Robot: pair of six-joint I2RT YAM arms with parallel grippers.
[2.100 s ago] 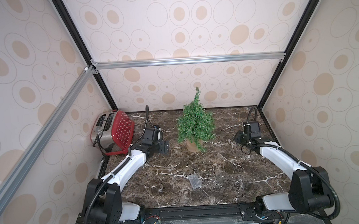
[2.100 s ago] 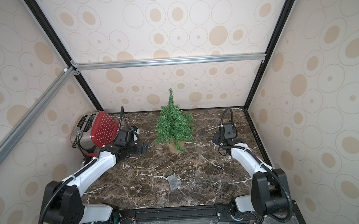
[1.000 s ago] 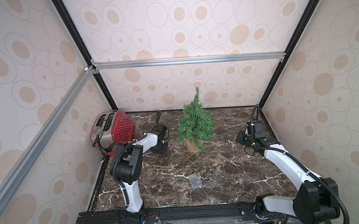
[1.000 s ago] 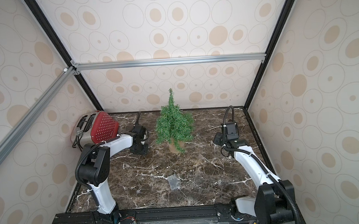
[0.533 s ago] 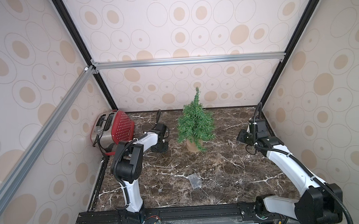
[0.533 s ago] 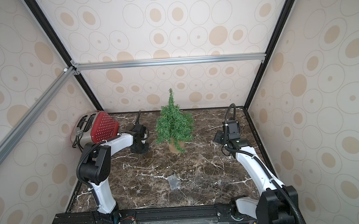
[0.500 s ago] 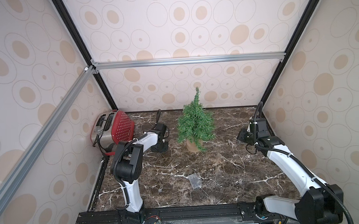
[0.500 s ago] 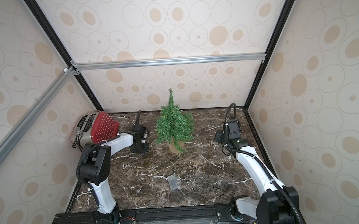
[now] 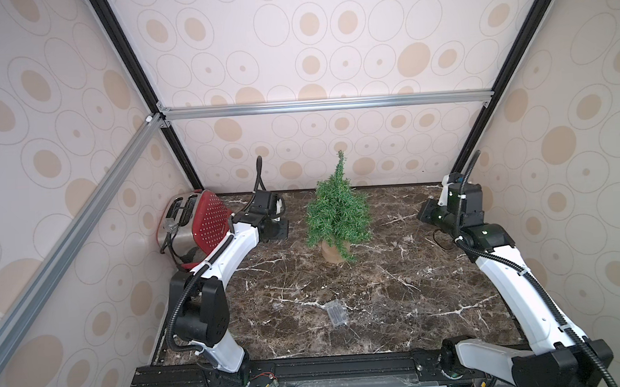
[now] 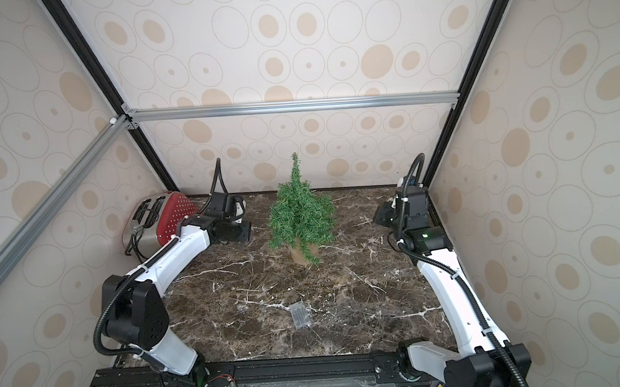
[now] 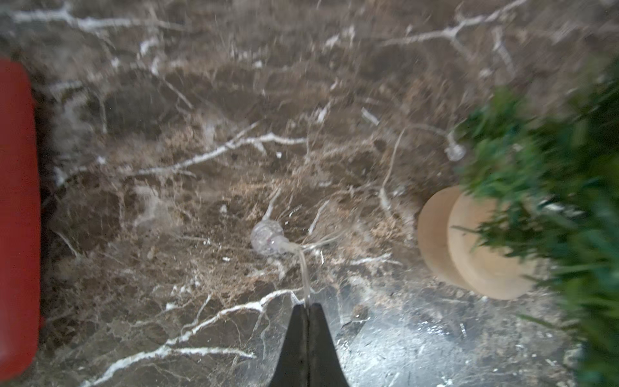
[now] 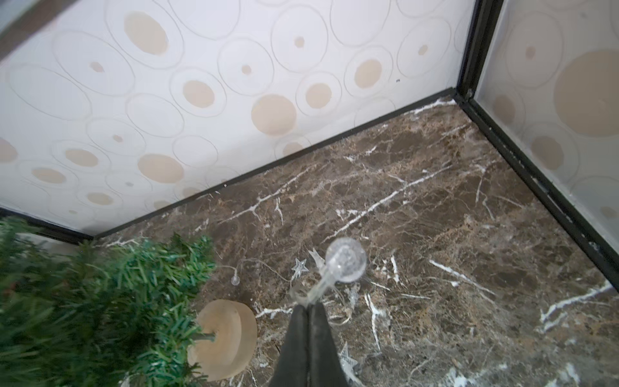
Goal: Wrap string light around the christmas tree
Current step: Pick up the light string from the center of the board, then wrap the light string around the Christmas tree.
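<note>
Right wrist: clear, ball-bulbed string light (image 12: 345,259)

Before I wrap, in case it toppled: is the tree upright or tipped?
Upright: the christmas tree stands on the table, tip pointing up.

No text, label, brand, number or sign can be read in any view. The toaster (image 9: 208,221) shows only a dotted red side and the walls (image 9: 330,55) only tan ovals and rings. The clear battery box (image 9: 336,312) of the string light (image 12: 345,259) is too small in both top views to tell any marking.
</note>
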